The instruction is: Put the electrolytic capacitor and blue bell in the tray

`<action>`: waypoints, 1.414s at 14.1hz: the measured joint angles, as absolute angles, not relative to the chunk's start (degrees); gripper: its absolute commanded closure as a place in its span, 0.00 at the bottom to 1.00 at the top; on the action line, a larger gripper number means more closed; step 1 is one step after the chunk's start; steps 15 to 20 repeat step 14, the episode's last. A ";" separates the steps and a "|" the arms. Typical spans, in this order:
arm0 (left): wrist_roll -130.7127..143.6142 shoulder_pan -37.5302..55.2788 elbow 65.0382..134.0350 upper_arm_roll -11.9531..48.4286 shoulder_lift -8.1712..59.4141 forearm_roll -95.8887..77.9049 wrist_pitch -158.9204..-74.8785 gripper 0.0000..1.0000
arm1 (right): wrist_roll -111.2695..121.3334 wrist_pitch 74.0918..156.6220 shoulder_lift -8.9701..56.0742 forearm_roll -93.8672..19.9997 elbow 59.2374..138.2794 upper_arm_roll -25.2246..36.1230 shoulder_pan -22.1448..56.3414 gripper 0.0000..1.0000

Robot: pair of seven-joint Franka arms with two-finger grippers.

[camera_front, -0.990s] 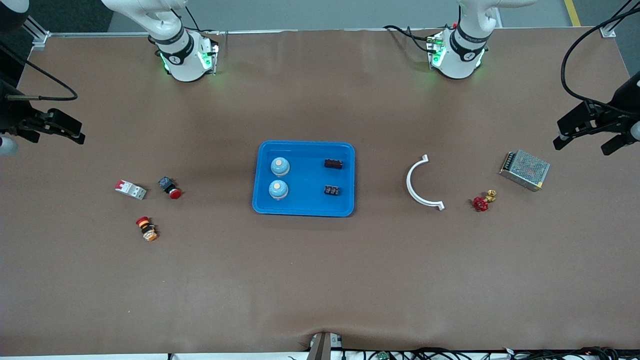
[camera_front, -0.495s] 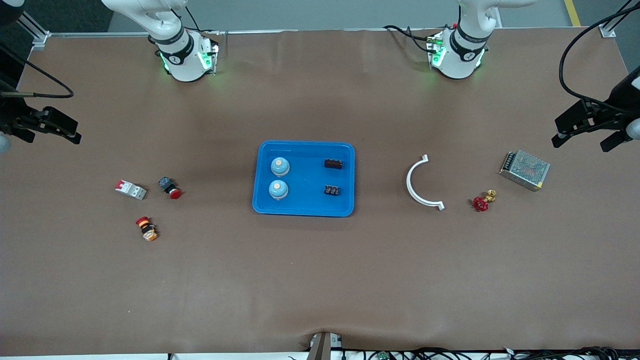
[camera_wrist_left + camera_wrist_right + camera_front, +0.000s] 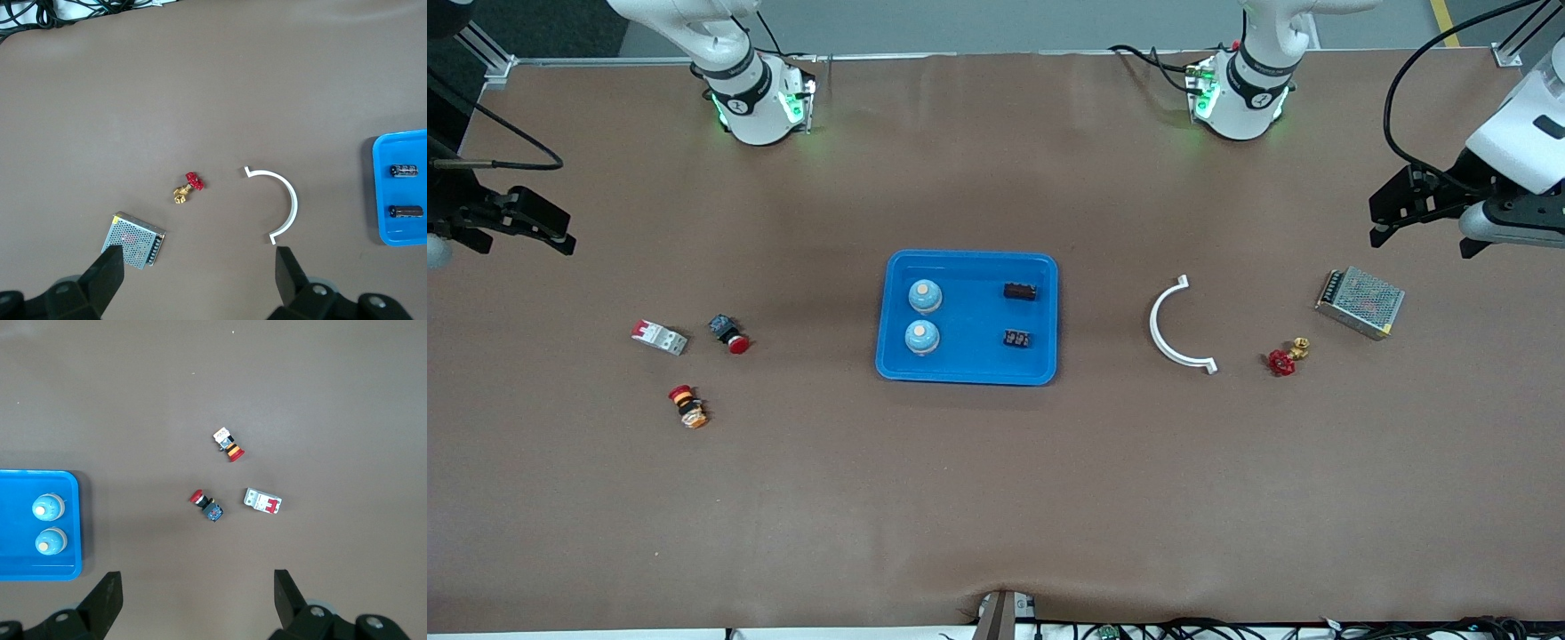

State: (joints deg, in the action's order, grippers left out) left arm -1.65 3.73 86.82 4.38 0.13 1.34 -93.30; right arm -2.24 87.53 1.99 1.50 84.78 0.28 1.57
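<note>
The blue tray (image 3: 969,360) lies at the table's middle. Two blue bells (image 3: 925,296) (image 3: 921,336) stand upright in it on the side toward the right arm's end. Two dark electrolytic capacitors (image 3: 1020,291) (image 3: 1016,339) lie in it on the side toward the left arm's end. My left gripper (image 3: 1422,246) hangs open and empty over bare table beside the metal power supply. My right gripper (image 3: 525,249) hangs open and empty over the right arm's end of the table. The left wrist view shows the tray (image 3: 413,190) with both capacitors (image 3: 404,171); the right wrist view shows the tray (image 3: 13,520) with both bells (image 3: 48,508).
A white curved bracket (image 3: 1174,324), a red-handled brass valve (image 3: 1285,358) and a meshed power supply (image 3: 1360,302) lie toward the left arm's end. A white and red breaker (image 3: 660,337) and two red push buttons (image 3: 729,335) (image 3: 687,406) lie toward the right arm's end.
The left arm has swung so its gripper sits a little closer to the table's middle, and its white wrist now shows. The right gripper has barely shifted. Nothing on the table moved.
</note>
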 measured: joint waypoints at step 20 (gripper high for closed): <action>-2.59 3.70 86.72 4.29 0.13 1.31 -90.97 0.00 | -1.22 90.82 2.78 -0.92 87.16 1.10 -0.91 0.00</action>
